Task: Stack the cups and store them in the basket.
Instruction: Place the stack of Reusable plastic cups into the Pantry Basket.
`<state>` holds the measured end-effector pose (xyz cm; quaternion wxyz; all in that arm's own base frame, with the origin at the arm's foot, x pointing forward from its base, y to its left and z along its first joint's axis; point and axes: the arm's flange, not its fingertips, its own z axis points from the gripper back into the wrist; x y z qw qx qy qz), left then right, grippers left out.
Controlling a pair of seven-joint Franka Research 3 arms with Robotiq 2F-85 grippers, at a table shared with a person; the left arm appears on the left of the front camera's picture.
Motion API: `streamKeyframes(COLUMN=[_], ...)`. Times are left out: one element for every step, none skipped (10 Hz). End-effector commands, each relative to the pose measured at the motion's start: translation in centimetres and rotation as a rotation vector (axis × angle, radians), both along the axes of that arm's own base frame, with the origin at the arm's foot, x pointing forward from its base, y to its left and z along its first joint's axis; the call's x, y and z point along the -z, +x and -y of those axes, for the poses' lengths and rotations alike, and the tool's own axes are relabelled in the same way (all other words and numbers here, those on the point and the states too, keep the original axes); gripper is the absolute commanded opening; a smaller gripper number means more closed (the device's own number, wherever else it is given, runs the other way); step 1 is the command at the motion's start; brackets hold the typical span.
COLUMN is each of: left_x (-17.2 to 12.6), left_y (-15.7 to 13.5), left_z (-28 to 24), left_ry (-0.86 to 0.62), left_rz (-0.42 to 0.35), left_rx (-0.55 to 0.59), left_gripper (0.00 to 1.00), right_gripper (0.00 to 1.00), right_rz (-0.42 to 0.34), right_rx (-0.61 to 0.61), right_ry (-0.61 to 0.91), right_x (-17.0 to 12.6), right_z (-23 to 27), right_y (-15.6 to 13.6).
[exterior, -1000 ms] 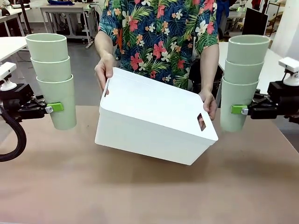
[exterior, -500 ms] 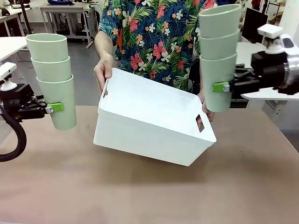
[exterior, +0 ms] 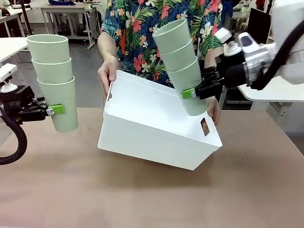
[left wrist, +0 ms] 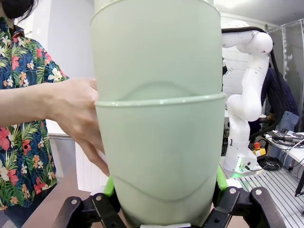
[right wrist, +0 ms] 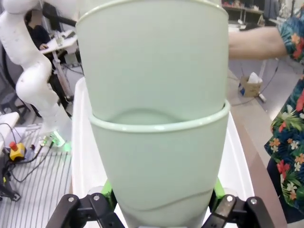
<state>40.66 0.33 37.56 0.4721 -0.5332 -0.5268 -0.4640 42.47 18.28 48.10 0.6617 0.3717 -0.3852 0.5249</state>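
A person holds the white basket [exterior: 142, 128] tilted toward me above the table, one hand [exterior: 106, 71] at each short end. My left gripper [exterior: 56, 109] is shut on the bottom cup of a stack of three mint-green cups [exterior: 52, 78], upright at the far left, apart from the basket. My right gripper [exterior: 188, 93] is shut on another stack of three cups [exterior: 180, 59], leaning left, its base over the basket's right end. Each wrist view has its own stack up close: left stack [left wrist: 159, 118], right stack [right wrist: 154, 114], with the basket's wall [right wrist: 80, 161] behind the right one.
The brown table [exterior: 152, 194] lies bare in front of the basket. Behind the person stand other tables [exterior: 66, 9] and equipment. My own white right arm [left wrist: 247, 95] appears in the left wrist view.
My right arm has carried its cup stack up and to the left, from the table's right side to over the basket, tilting it. The left arm and its stack stayed still.
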Motion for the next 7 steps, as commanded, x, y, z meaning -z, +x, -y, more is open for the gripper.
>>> streamKeyframes(left_x=[-0.6, -0.6, -0.6, -0.6, -0.6, -0.6, -0.6], left_y=[-0.1, -0.1, -0.1, -0.1, -0.1, -0.1, -0.1], left_z=[0.0, 0.0, 0.0, 0.0, 0.0, 0.0, 0.0], left_ry=[-0.004, -0.004, -0.004, -0.004, -0.004, -0.004, -0.004], left_rz=[0.013, 0.013, 0.013, 0.013, 0.013, 0.013, 0.013], left_rx=[0.001, 0.001, 0.001, 0.001, 0.001, 0.001, 0.001], left_gripper=[0.86, 0.86, 0.86, 0.86, 0.86, 0.86, 0.86], right_gripper=[0.87, 0.87, 0.87, 0.87, 0.87, 0.87, 0.87], right_rz=[-0.036, -0.038, -0.039, -0.040, -0.040, -0.040, -0.037], right_rx=[0.021, 0.026, 0.033, 0.036, 0.037, 0.034, 0.030], right_ry=[-0.072, -0.103, -0.143, -0.181, -0.212, -0.243, -0.279], right_x=[0.3, 1.2, 2.1, 3.3, 4.2, 5.2, 6.1], right_z=[-1.8, -2.4, -3.1, -3.8, -4.3, -4.9, -5.4], right_y=[1.4, 1.9, 2.2, 2.4, 2.4, 2.4, 2.2])
